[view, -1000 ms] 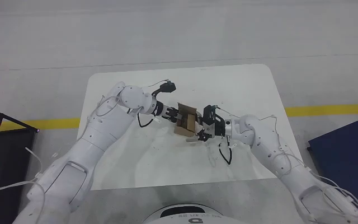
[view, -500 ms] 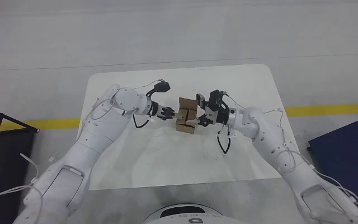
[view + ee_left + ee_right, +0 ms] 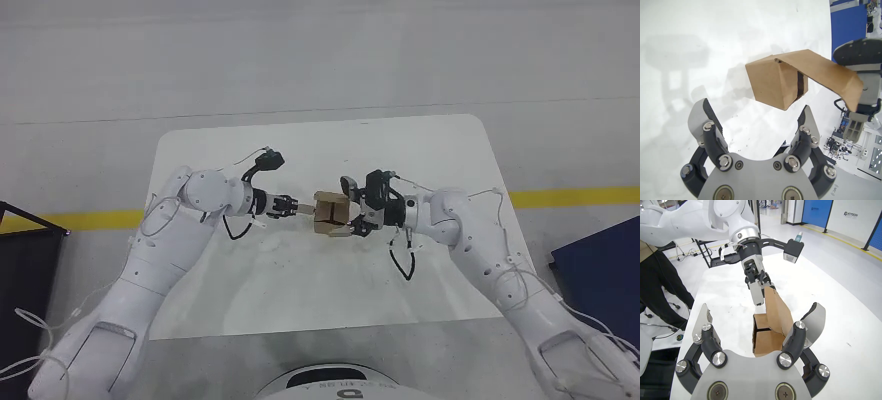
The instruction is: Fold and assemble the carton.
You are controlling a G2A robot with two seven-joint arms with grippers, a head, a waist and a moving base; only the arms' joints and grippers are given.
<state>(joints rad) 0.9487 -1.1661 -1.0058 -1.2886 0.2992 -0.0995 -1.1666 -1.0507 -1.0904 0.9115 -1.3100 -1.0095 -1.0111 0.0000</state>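
Your cardboard carton (image 3: 331, 212) sits mid-worktop (image 3: 430, 150), one flap (image 3: 819, 70) raised. The left gripper (image 3: 755, 104) gapes wide just short of it; the right gripper (image 3: 761, 304), equally spread, straddles it.

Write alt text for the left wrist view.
A brown carton sits on a white table, one long flap lifted toward the right gripper at its far end. The open left gripper faces the carton, just short of it.

- We see glossy white arm shells (image 3: 190, 215); black cable loops (image 3: 400, 268) at 6 o'clock of each wrist, top view.
- left gripper (image 3: 755, 106), right gripper (image 3: 760, 306): silver fingers, black links, ribbed black pads (image 3: 712, 113).
- Silver palm plate (image 3: 757, 180), round-head screws (image 3: 725, 162).
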